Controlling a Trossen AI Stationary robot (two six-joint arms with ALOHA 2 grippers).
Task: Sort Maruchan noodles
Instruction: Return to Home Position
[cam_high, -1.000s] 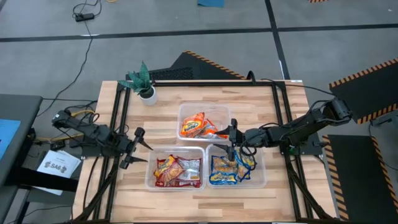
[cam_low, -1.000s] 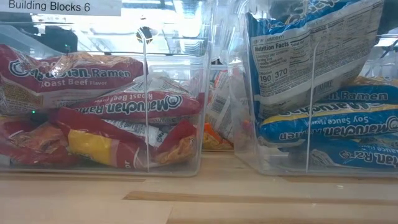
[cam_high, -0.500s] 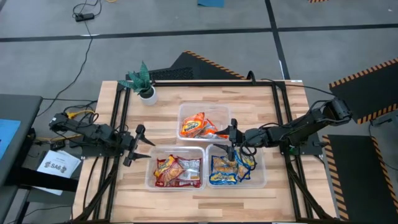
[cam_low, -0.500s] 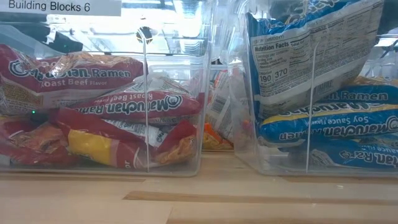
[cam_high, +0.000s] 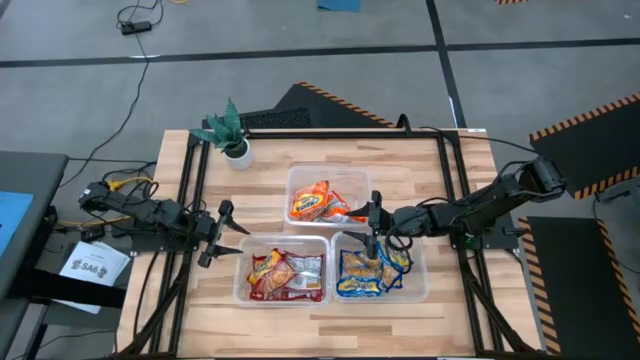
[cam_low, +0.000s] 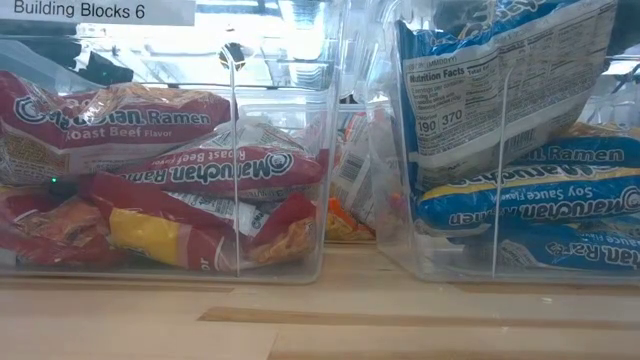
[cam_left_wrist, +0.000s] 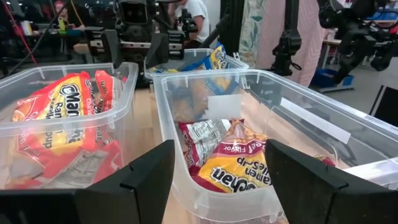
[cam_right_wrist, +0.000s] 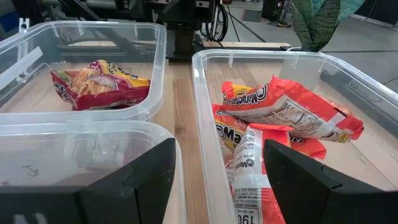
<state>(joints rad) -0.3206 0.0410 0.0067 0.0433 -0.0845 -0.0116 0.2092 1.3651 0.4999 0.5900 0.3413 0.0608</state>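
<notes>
The Maruchan noodles lie in three clear tubs. Orange packets (cam_high: 322, 202) fill the far tub, red ones (cam_high: 285, 272) the near left tub, and blue-and-yellow ones (cam_high: 372, 270) the near right tub. In the low view the red packets (cam_low: 150, 170) and blue packets (cam_low: 520, 130) are stacked behind the tub walls. My left gripper (cam_high: 222, 233) hangs open left of the red tub, pointing at it (cam_left_wrist: 217, 180). My right gripper (cam_high: 374, 218) is open above the seam between the orange and blue tubs (cam_right_wrist: 217, 180), touching nothing.
A small potted plant (cam_high: 232, 135) stands at the table's far left corner. Bare wood (cam_high: 200, 300) lies left of the tubs and along the far edge. Black frame rails (cam_high: 448, 180) run down both table sides.
</notes>
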